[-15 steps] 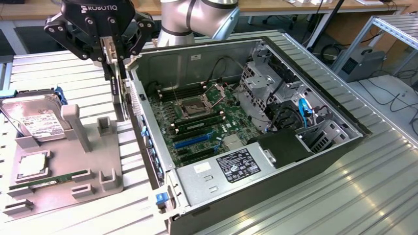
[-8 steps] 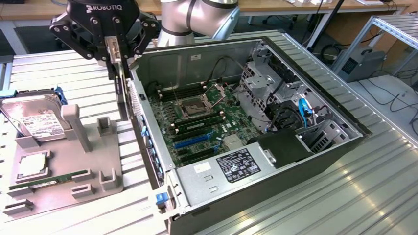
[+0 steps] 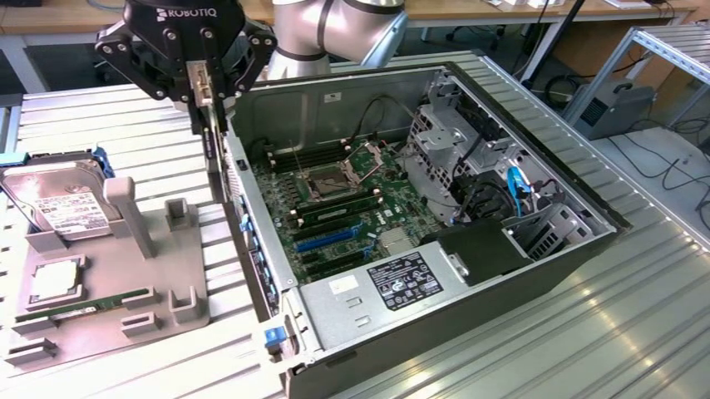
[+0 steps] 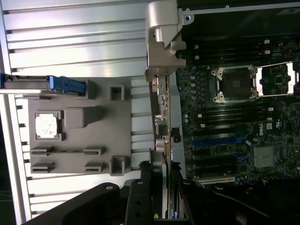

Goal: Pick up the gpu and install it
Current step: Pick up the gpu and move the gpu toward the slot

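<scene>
- Two dark fingers of the gripper (image 3: 206, 83) are clamped on the gpu (image 3: 213, 137), a thin dark card held on edge
- Its silvery bracket (image 4: 161, 33) is seen at the far end
- The card is hung over the open case (image 3: 533, 291) wall, between the green motherboard (image 3: 332, 216) and a grey moulded holder (image 3: 166, 266)
- A boxy silver hard drive (image 3: 61, 204) is propped in the holder, on the ribbed metal table (image 3: 133, 125)
</scene>
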### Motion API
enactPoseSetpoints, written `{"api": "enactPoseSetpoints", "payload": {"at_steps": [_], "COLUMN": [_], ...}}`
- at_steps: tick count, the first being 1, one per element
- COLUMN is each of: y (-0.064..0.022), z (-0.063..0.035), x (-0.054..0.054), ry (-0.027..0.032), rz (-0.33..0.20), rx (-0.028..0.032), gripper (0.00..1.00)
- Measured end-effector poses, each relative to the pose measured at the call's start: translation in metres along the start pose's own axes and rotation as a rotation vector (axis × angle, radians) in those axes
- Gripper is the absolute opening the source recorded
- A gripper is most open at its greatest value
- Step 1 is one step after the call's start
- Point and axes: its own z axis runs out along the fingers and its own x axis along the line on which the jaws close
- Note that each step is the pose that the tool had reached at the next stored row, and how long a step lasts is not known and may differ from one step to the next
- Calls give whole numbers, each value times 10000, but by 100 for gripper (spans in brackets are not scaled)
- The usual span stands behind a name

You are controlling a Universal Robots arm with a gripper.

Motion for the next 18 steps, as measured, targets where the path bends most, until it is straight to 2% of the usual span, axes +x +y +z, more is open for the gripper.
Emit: {"api": "enactPoseSetpoints", "payload": {"at_steps": [10, 18], "y": [12, 17], "z": [4, 7], "x": [-131, -187], "ry": [-1, -1], "rz": [0, -1], "rx": [3, 5], "gripper": [27, 27]}}
